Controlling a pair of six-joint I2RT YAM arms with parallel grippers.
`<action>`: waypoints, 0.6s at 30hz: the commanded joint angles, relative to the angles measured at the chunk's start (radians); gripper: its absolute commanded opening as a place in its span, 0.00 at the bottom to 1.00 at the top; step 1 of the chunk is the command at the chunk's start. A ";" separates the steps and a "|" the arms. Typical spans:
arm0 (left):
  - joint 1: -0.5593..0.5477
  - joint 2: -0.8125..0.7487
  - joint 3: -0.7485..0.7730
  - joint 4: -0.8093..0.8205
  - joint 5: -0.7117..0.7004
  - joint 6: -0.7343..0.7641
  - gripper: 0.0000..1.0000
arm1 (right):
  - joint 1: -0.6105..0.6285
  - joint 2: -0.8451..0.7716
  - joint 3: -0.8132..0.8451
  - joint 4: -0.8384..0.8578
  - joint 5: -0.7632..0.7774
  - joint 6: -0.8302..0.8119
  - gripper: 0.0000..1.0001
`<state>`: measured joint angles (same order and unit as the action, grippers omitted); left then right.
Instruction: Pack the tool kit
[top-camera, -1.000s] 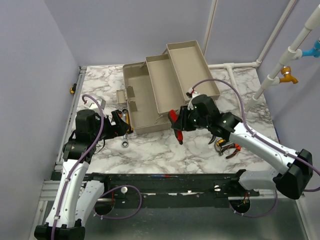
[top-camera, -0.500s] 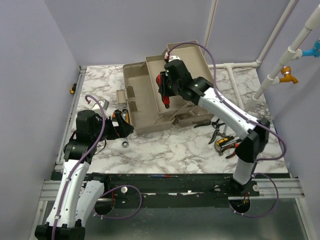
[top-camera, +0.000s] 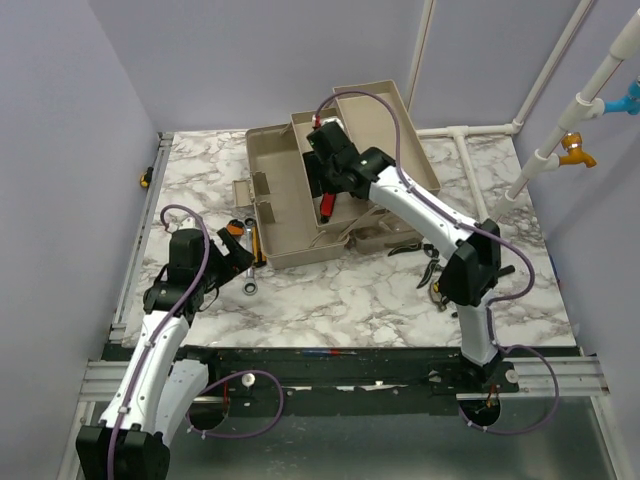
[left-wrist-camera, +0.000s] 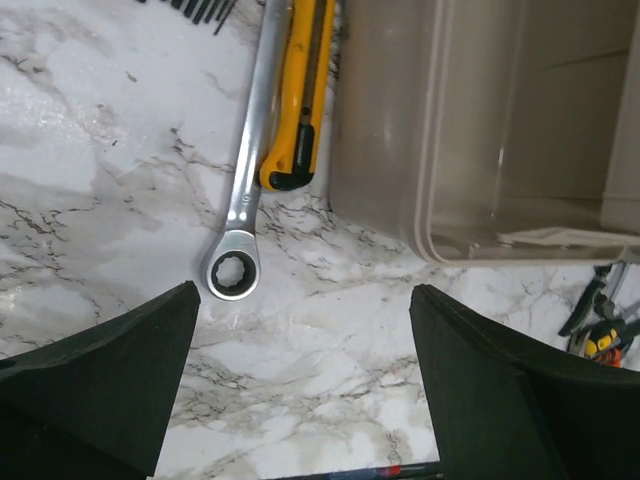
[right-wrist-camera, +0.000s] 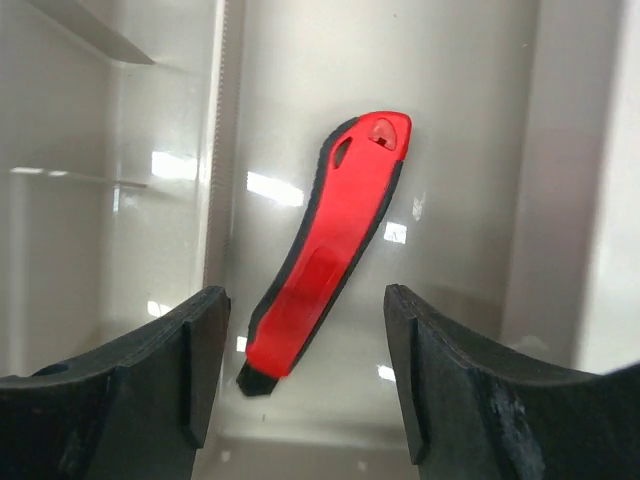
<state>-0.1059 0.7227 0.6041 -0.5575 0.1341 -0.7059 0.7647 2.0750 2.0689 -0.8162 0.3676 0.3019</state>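
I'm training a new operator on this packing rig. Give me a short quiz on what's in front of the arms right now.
1. True or false: the red cutter lies inside the toolbox, untouched by the open right gripper.
2. What lies below the left gripper? A ring wrench; B hammer; C tape measure.
3. Fill in: the yellow-handled tool lies ____ the toolbox, beside the wrench.
Key: 1 true; 2 A; 3 outside.
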 joint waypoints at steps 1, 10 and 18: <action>0.003 0.064 -0.046 0.154 -0.139 -0.078 0.84 | -0.002 -0.189 -0.072 0.068 -0.091 -0.032 0.70; 0.003 0.361 0.023 0.266 -0.104 0.067 0.79 | -0.003 -0.434 -0.254 0.174 -0.140 -0.030 0.75; -0.045 0.570 0.083 0.314 -0.027 0.072 0.65 | -0.002 -0.501 -0.316 0.189 -0.131 -0.034 0.76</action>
<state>-0.1131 1.2354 0.6300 -0.2852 0.0727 -0.6559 0.7643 1.5913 1.7885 -0.6445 0.2501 0.2859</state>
